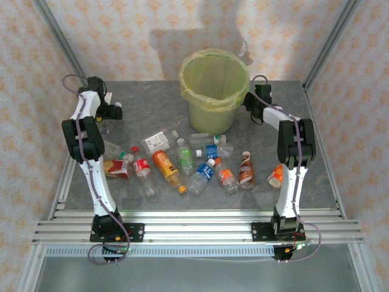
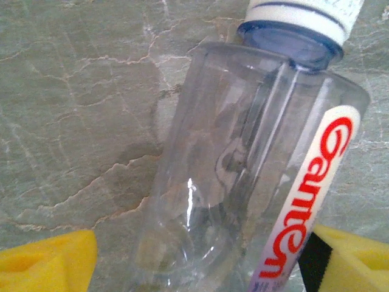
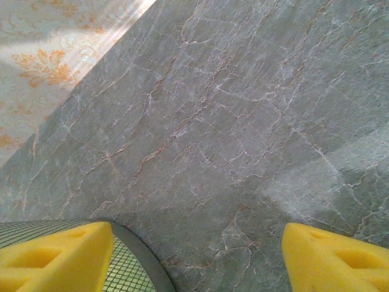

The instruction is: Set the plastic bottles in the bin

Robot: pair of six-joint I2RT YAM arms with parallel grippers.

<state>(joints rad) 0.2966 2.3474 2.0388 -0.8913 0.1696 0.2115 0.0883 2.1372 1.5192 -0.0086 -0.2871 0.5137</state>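
Left gripper (image 2: 206,261) straddles a clear bottle (image 2: 243,152) lying on the table (image 2: 73,91), jaws wide, not clamped on it. Right gripper (image 3: 197,255) stands wide, empty, beside the bin (image 1: 214,91).

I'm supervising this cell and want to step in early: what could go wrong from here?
1. The clear bottle sits off-centre in the left claw, close to one finger with a gap to the other. Closing could push the smooth bottle aside rather than clamp it.
2. The right claw hangs open right beside the bin rim, so a careless move could knock the bin.
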